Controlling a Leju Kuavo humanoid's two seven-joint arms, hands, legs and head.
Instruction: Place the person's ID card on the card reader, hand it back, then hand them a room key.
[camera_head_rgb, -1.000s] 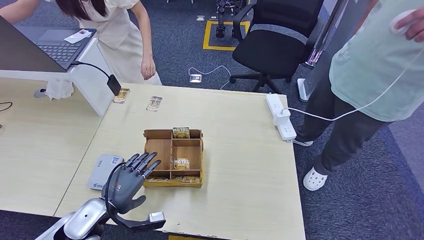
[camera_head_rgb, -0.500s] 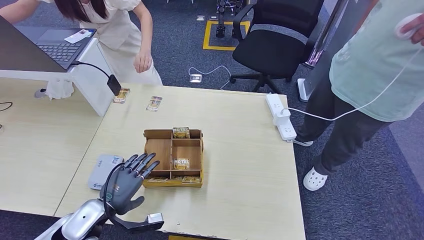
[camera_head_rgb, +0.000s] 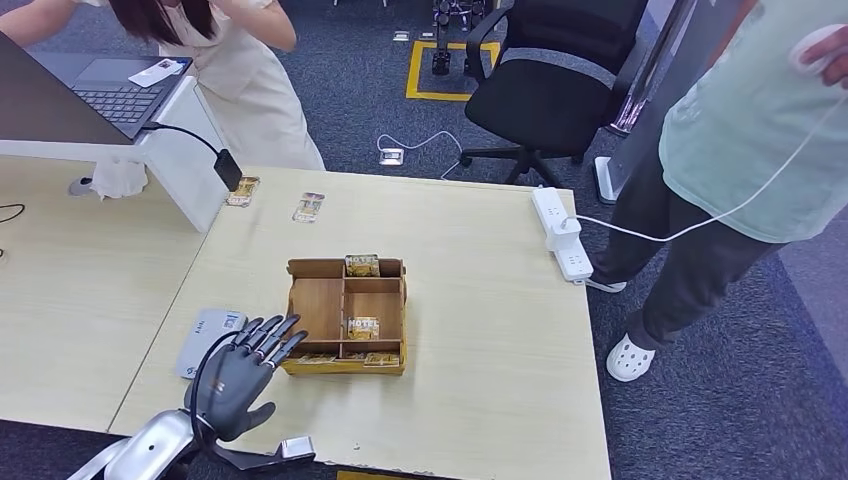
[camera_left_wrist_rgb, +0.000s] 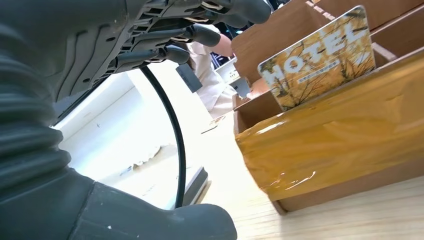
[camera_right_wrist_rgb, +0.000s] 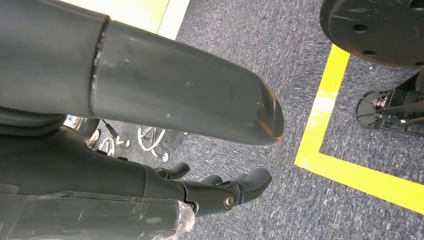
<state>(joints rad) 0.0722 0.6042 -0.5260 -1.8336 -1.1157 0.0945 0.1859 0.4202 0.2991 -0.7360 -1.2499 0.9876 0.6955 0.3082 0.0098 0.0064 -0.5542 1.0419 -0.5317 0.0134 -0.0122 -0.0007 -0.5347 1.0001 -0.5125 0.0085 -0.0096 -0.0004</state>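
Going left to right: the card reader (camera_head_rgb: 207, 341) sits flat near the table's front edge, easy reach for the left hand (camera_head_rgb: 243, 372), which hovers empty with fingers spread beside the wooden tray (camera_head_rgb: 315, 298), probably lined up for a room key (camera_head_rgb: 363, 327). The left wrist view reads a key's HOTEL print up close. Right hand (camera_right_wrist_rgb: 220, 192) hangs over carpet, nothing in it, fingers look loose. Can't pick out the ID card for sure.

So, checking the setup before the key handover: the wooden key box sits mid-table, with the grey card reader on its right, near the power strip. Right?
Not quite. The head view shows the card reader left of the wooden key box, beside the left hand. The power strip lies on the far right.
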